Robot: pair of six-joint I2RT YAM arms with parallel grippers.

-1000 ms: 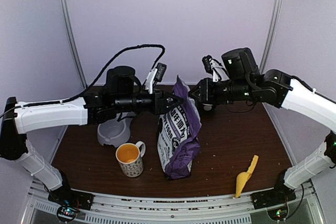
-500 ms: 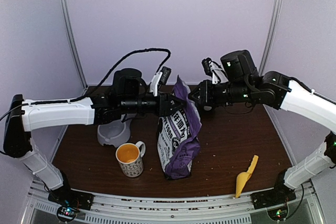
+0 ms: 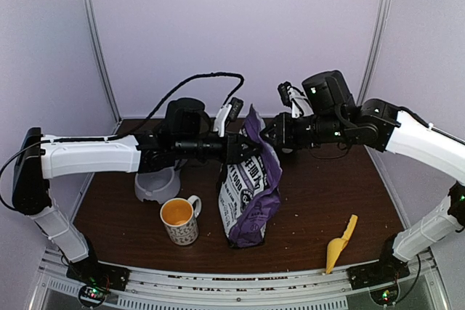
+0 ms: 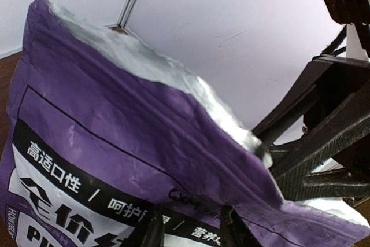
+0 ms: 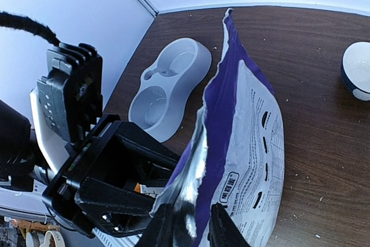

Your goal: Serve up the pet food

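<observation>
The purple puppy food bag (image 3: pixel 249 186) stands upright mid-table, its torn top open and showing silver lining (image 4: pixel 150 65). No kibble shows; it is hidden inside the bag. My right gripper (image 3: pixel 266 134) comes in from the right, and in the right wrist view it (image 5: pixel 192 227) is part open around the bag's torn top edge (image 5: pixel 199 177). My left gripper (image 3: pixel 250 148) comes in from the left at the same height. In the left wrist view it (image 4: pixel 191 224) is part shut, its fingers (image 4: pixel 153 232) against the bag's printed front wall (image 4: pixel 104 143) just below the rim.
A grey double pet bowl (image 3: pixel 156 184) sits left of the bag and also shows in the right wrist view (image 5: pixel 167 88). A patterned mug with an orange inside (image 3: pixel 178 220) stands in front of it. A yellow scoop (image 3: pixel 340 243) lies front right. A white and blue round object (image 5: pixel 357 70) sits at the back.
My left gripper has moved slightly right and down at the bag's top front wall. My right gripper has shifted slightly left.
</observation>
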